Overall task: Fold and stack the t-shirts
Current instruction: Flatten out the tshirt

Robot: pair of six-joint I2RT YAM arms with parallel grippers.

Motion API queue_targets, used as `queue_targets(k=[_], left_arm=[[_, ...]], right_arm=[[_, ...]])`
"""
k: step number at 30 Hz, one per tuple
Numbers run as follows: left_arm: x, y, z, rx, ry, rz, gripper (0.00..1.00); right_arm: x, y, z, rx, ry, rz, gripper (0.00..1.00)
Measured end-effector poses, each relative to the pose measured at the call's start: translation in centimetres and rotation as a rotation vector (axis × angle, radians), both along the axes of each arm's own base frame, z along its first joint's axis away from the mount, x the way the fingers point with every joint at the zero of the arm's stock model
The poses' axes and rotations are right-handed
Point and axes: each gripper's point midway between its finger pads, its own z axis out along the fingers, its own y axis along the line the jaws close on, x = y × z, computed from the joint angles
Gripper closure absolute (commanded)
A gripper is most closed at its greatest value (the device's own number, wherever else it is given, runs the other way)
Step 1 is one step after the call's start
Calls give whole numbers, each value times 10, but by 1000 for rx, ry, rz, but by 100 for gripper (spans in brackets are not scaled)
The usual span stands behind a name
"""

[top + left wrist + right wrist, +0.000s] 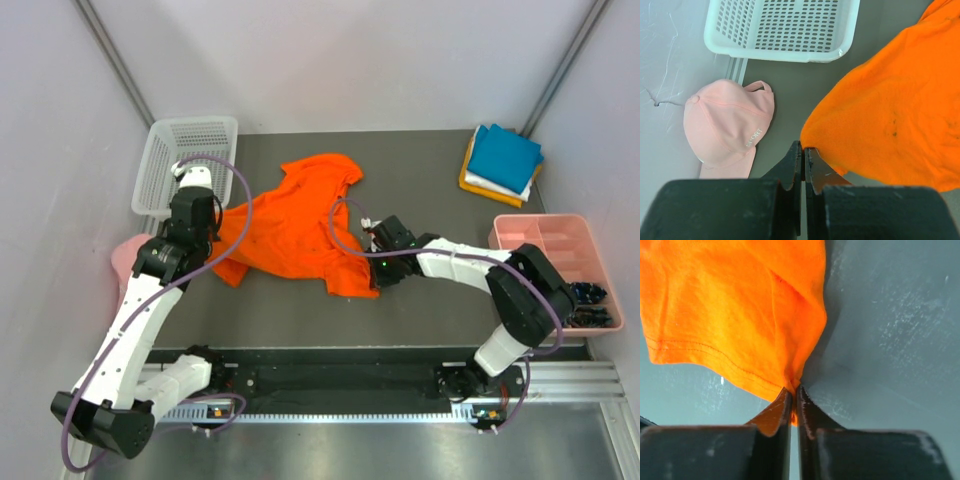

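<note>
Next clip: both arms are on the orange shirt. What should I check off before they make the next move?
1. Is the left gripper shut on a corner of the orange shirt? Ok.
2. Is the right gripper shut on the shirt's hem? Ok.
3. Is the shirt lying flat? Not ok, it is crumpled and bunched.
4. Is the pink cap clear of the shirt? Ok, it lies apart, beside it.
5. Is the folded stack out of the way? Ok, it sits at the far right corner.
6. How many fabric layers are in each pinch? Cannot tell.

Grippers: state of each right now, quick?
Left gripper: jaws closed on the orange t-shirt, at its edge.
Right gripper: jaws closed on the same shirt's corner.
</note>
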Motion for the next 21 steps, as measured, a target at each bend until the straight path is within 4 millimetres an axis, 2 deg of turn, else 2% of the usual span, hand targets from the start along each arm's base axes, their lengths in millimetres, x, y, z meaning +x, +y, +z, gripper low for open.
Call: queue_targets(k=[6, 9, 11, 13, 18, 21], left_arm=[[1, -1, -2, -3, 1, -3, 100], [2, -4, -6, -11, 4, -15, 100], [6, -8, -9, -24, 7, -32, 100], [12, -15, -15, -40, 20, -56, 100], [33, -40, -42, -90, 90, -142, 100], [43, -56, -61, -125, 140, -197, 100]], right_arm=[[1, -1, 0, -3, 0, -9, 100], [2, -10, 3, -34, -23, -44, 100], [2, -18, 13, -47, -52, -74, 100], [3, -26, 30, -46, -100, -110, 100], [10, -52, 97, 0, -292, -262, 100], [7, -73, 128, 14, -379, -355, 100]])
